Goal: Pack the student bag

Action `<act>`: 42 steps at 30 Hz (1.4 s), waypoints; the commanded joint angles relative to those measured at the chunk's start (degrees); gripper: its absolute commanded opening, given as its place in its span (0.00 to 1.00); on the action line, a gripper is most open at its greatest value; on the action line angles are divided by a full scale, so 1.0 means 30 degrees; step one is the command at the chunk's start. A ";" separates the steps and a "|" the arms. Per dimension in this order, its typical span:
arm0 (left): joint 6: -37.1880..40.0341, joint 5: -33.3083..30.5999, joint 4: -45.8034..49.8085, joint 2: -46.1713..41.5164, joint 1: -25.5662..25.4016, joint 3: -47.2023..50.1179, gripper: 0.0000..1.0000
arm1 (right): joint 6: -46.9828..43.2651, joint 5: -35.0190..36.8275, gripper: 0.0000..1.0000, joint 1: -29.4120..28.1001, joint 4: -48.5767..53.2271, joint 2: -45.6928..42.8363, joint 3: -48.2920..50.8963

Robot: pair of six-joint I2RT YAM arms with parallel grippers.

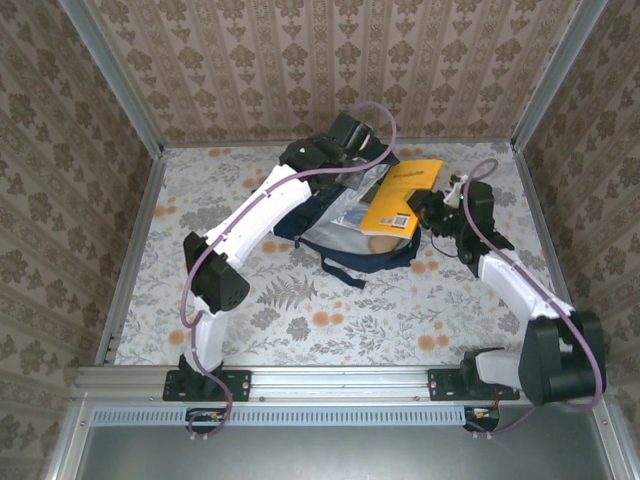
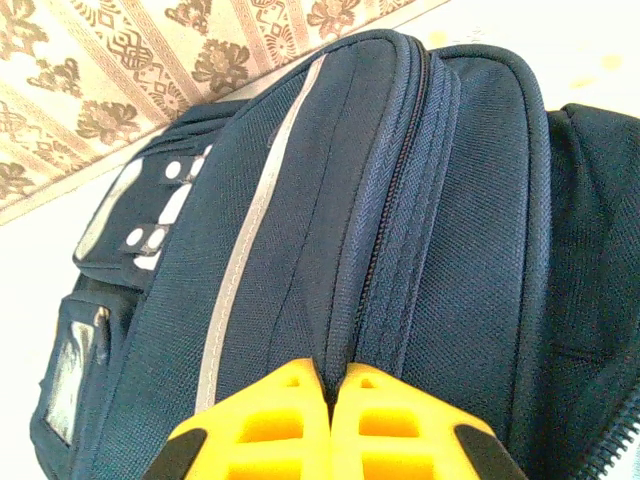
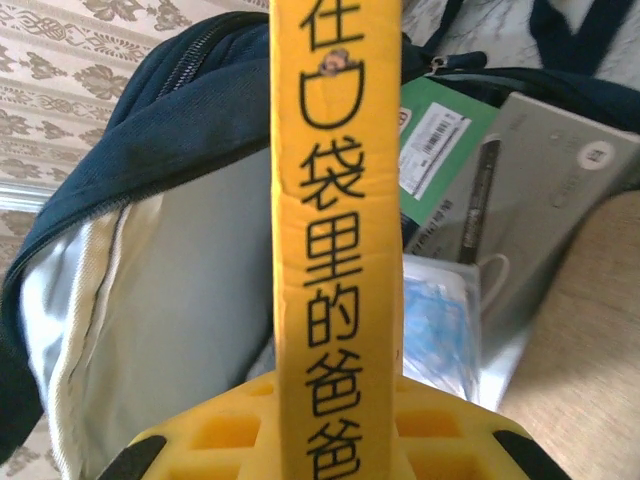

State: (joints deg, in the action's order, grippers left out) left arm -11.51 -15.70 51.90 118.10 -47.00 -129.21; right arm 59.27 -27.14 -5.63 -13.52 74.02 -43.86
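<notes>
Floral cloth covers the table (image 1: 300, 310), with brown patterned wallpaper (image 1: 300, 60) on three sides. The student bag (image 1: 312, 208), navy blue, lies at the far middle of the table, its mouth unzipped and its pale grey lining showing. My left gripper (image 2: 332, 378) is at the bag's far top edge, its yellow fingers pressed together where the zipper seam runs in; I judge that it is pinching that fabric to hold the mouth open. Beside the seam run a thin white stripe and white dotted patches. My right gripper (image 3: 338, 390) is clamped on a yellow book (image 3: 338, 200), held by its spine, partly over the right side of the open mouth. The book's long axis runs across my fingers, and the right arm is the nearer one for sliding it in. Black Chinese characters on the spine read 在口袋里的爸爸, the last one cut off. Inside the bag lie a green packet (image 3: 440, 130) with a barcode and a grey box (image 3: 560, 190) picturing a pen; their small print is unreadable.
</notes>
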 commanded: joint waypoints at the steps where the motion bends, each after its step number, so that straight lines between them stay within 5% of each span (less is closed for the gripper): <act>1: -0.1523 0.0678 -0.1362 -0.1547 0.0365 -0.0144 0.00 | 0.1884 0.0566 0.00 -0.1038 -0.5725 0.1607 -0.1262; 15: -0.2408 0.2076 -0.1247 -0.0448 0.0218 -0.1745 0.00 | 0.6906 0.5522 0.00 -0.4698 -1.2996 1.0051 -0.4185; 23: -0.2557 0.2451 -0.1246 -0.0147 0.0089 -0.1997 0.00 | 0.7389 0.5896 0.00 -0.5929 -0.8678 1.4535 -0.9741; 28: -0.2550 0.2465 -0.1103 0.0000 0.0119 -0.1968 0.00 | 0.5862 0.4238 0.37 -0.6051 -0.3795 1.5111 -1.2303; 32: -0.2491 0.2371 -0.1106 -0.0015 0.0220 -0.1839 0.00 | 0.3947 0.4510 0.55 -0.5991 -0.1202 1.3310 -1.1783; 42: -0.2755 0.2507 -0.1584 -0.0183 0.0748 -0.0583 0.00 | 0.1456 0.4295 0.64 -0.5428 0.2879 0.8627 -0.9224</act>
State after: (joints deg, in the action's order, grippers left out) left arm -18.46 -9.47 51.86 119.31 -44.91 -131.11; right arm 67.64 -13.96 -22.41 -8.25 105.91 -72.88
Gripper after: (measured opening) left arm 0.045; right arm 0.643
